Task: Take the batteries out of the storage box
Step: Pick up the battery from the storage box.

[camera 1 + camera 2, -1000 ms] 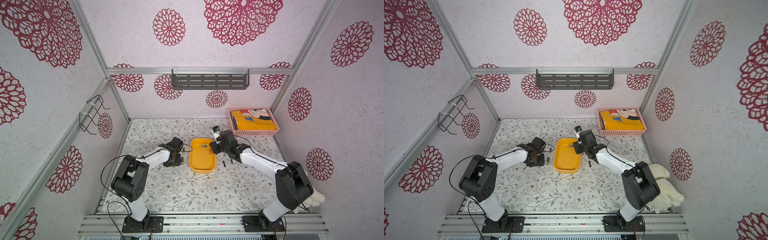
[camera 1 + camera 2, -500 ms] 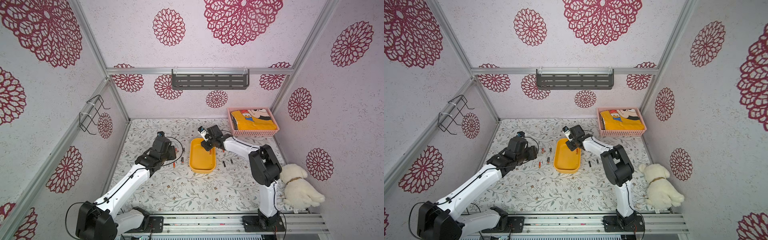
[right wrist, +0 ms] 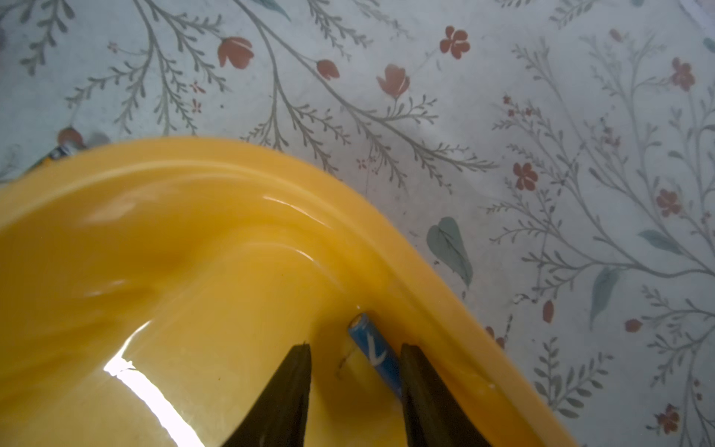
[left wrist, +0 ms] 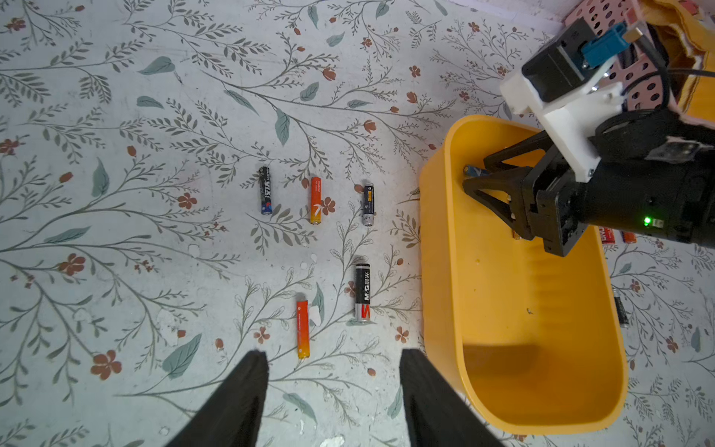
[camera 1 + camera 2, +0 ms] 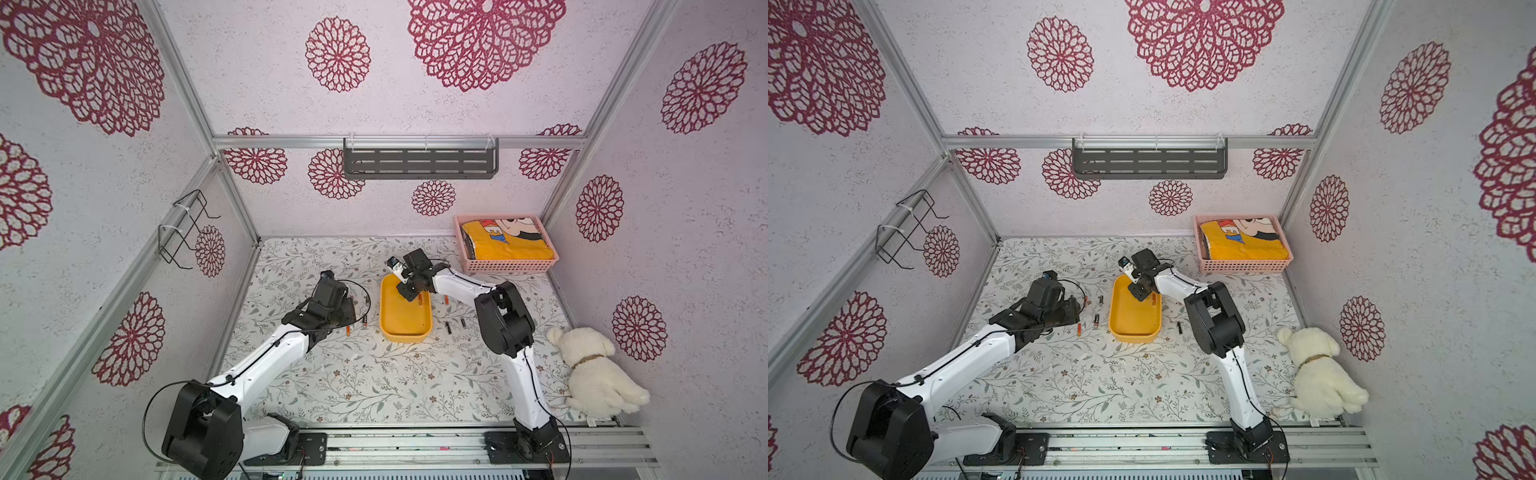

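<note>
**Blue battery sits between the right gripper's jaws, tight in the box corner**

**Top views.** In both top views the right gripper reaches down into the far end of the storage box. The left gripper hangs over the table just beside the box, so the right arm is plainly the nearer one. An orange battery lies inside the box by the wall, next to the right gripper. Neither the blue battery nor the width of either gripper's jaws can be made out from here.

**Left wrist.** The left gripper is partly open and empty. It hangs above five batteries that lie roughly parallel on the table, outside the box. Over the rim, the right gripper's fingers point into the far corner. One end of the blue battery shows just beyond their tips.

**Right wrist.** Only this view shows the fit. The blue battery lies on the box floor, against the foot of the curved corner wall. The jaws are partly open with one finger on each side of it, and nothing is clamped yet. Its long axis slants across the gap, so it is at or touching the wall-side finger and stands clear of the other. The wall-side finger looks short of room, so closing will probably drag the battery off the wall.
</note>
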### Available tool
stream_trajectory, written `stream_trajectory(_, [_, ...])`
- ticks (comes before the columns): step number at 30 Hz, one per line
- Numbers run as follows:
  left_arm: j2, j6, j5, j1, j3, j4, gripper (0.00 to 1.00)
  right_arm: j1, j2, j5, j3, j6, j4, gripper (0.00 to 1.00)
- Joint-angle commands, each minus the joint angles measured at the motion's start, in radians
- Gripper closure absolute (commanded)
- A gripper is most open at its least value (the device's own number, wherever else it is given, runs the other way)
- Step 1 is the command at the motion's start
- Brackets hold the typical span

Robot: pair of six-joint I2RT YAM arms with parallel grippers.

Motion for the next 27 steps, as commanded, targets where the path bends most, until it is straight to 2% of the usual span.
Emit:
stream_trajectory(1, [0.024, -0.005, -0.005, -0.001, 0.015, 0.006, 0.41, -0.006, 0.019, 0.012, 0.029, -0.018, -0.031, 0.60])
stream_trajectory(7, [0.057, -0.004, -0.021, -0.001, 0.035, -0.016, 0.41, -0.011, 0.042, -0.005, 0.039, 0.016, -0.070, 0.78])
stream_trajectory(12, [0.081, -0.007, -0.021, -0.001, 0.049, -0.021, 0.41, -0.011, 0.028, -0.029, 0.045, 0.051, -0.089, 0.88])
stream_trajectory(16, [0.099, -0.015, -0.016, -0.001, 0.056, -0.021, 0.41, -0.011, 0.024, -0.037, 0.075, 0.093, -0.125, 0.88])
stream_trajectory(18, [0.104, -0.016, -0.012, -0.001, 0.056, -0.018, 0.40, -0.011, 0.023, -0.040, 0.094, 0.122, -0.150, 0.78])
stream_trajectory(21, [0.111, -0.018, -0.009, -0.001, 0.059, -0.017, 0.40, -0.011, 0.016, -0.051, 0.105, 0.156, -0.176, 0.70])
stream_trajectory(27, [0.128, -0.012, -0.010, -0.001, 0.074, -0.027, 0.40, -0.014, 0.015, -0.060, 0.118, 0.193, -0.227, 0.74])
